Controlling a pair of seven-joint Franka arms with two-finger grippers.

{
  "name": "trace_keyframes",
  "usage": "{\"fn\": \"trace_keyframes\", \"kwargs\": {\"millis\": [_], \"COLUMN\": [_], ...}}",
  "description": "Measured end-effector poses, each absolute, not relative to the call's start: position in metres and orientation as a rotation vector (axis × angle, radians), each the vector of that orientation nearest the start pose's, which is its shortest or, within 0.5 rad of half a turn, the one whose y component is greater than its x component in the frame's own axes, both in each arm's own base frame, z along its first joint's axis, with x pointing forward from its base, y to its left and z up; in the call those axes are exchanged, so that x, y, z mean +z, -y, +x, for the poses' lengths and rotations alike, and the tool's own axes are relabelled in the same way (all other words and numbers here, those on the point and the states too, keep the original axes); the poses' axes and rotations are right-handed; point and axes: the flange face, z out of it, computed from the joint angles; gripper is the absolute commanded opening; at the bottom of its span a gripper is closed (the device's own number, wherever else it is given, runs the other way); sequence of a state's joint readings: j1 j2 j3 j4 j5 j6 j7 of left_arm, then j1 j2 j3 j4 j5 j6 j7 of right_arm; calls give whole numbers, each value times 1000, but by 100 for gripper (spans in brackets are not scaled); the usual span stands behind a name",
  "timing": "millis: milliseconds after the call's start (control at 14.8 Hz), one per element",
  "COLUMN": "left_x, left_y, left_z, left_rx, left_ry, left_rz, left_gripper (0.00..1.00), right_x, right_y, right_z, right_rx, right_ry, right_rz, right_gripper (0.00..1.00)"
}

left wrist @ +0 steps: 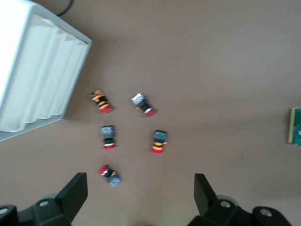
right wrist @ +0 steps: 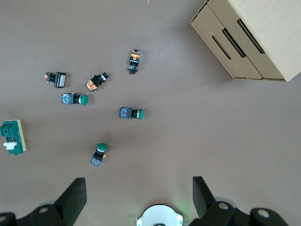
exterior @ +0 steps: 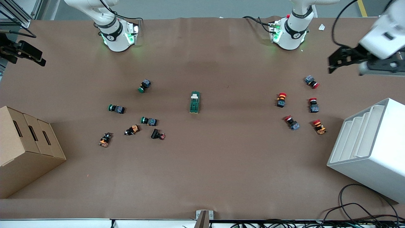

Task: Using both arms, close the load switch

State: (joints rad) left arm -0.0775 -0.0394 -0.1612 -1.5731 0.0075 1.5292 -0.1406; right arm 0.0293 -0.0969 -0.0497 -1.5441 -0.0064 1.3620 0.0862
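Observation:
The load switch [exterior: 195, 102] is a dark-green oblong block with a cream lever piece at the end toward the robot bases. It lies alone at the middle of the table. It also shows at the edge of the left wrist view [left wrist: 295, 125] and of the right wrist view [right wrist: 12, 137]. My left gripper [exterior: 330, 65] is open and empty, high over the left arm's end of the table near the red push-buttons. My right gripper [exterior: 38, 58] is open and empty, high over the right arm's end of the table. In the wrist views both the left gripper [left wrist: 140, 193] and the right gripper [right wrist: 138, 195] hold nothing.
Several green, orange and black push-buttons [exterior: 148, 120] lie toward the right arm's end. Several red-capped push-buttons [exterior: 281, 99] lie toward the left arm's end. A cardboard box [exterior: 25, 148] and a white slotted rack [exterior: 370, 148] stand at the two ends of the table.

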Motion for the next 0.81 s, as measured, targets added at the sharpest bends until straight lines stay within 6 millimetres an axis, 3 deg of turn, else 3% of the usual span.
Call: {"fn": "trace_keyframes", "kwargs": {"millis": [271,474,609,812], "left_x": [598,556,523,471], "left_y": [247,324,373,451], "left_z": [515,500,482,437], "left_rx": [20,-6,-39,-109], "left_ry": [-13,84,149,237], "left_rz": [-3142,-3184,-3175,-3114], "left_gripper": [100,100,100,100], "right_x": [670,670,670,672], "right_y": [12,12,11,10], "right_z": [501,501,501,502], "right_rx": [136,135,131,119], "right_ry": [-166,-166,-165,-161], "right_rz": [-3139,-3139,-3139,-3139], "right_gripper": [100,100,100,100]}}
